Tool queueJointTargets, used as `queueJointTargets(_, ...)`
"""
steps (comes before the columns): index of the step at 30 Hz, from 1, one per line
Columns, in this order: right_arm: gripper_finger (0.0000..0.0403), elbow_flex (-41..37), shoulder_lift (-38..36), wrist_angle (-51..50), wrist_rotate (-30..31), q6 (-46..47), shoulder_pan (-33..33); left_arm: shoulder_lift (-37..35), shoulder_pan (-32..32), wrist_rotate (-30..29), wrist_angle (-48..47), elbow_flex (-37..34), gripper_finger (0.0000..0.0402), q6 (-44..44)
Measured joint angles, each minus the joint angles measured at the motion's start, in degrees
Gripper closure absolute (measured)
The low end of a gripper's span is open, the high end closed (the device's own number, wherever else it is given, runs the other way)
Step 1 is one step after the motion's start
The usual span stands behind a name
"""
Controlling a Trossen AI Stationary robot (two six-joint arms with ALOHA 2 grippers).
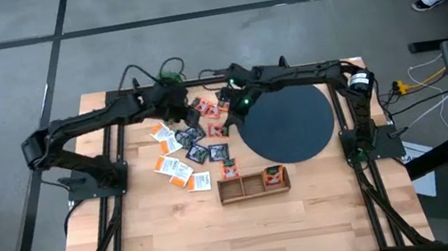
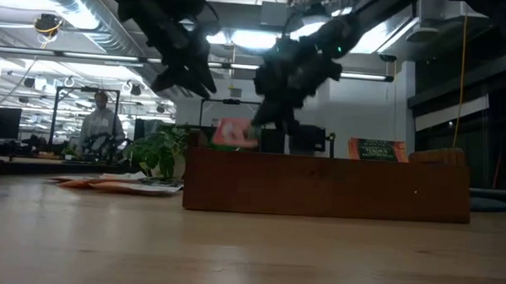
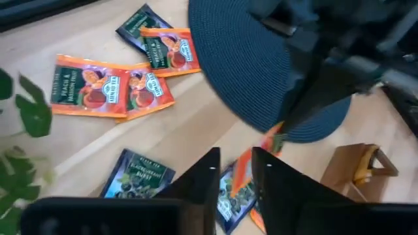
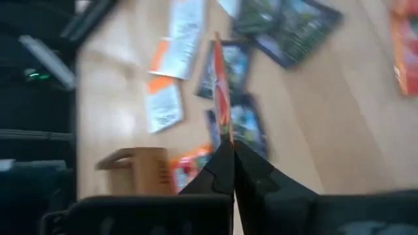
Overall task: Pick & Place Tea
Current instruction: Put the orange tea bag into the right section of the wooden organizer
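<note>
A: What do you see from above?

B: You see the wooden counter (image 1: 160, 235) with both arms reaching to its far side; the left hand (image 1: 173, 100) is over the tea packets (image 1: 188, 154) that lie spread between the arms, near the small green plant (image 1: 170, 67); the right hand (image 1: 225, 123) is at the edge of the black disc (image 1: 288, 122), over the same heap. The wooden tray (image 1: 254, 191) lies on the near side of the disc, and it has one packet in it.

A: And from the counter height?

B: You see the tray wall across the middle; both hands hang above it, and one orange-red packet (image 2: 234, 133) shows under the dark hand in the middle. A person (image 2: 99, 124) stands far in the room behind.

A: The left wrist?

B: Its fingers (image 3: 204, 176) stand a little apart with nothing between them; under them lie dark and orange packets, and beyond them you see the other hand with the orange-red packet at the disc edge.

A: The right wrist?

B: The fingers (image 4: 222, 171) are pressed together on the orange-red packet, which stands on its edge above the counter; the other packets lie flat below.
</note>
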Motion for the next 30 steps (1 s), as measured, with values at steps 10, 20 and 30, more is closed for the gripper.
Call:
queueJointTargets(10, 0.04, 4.5, -4.1, -1.1, -4.1, -0.6, -2.9, -3.6, 1.0, 5.3, 4.5, 0.0, 0.0259, 5.8)
queueJointTargets(20, 0.0399, 4.5, -8.0, -0.4, -4.1, 0.4, -3.9, -3.6, 2.0, 10.0, 10.1, 0.1, 0.0258, 6.0)
queueJointTargets(30, 0.0399, 4.4, -10.3, 2.5, -4.1, 2.4, -3.9, -3.6, 5.2, 14.0, 10.5, 0.1, 0.0258, 6.8)
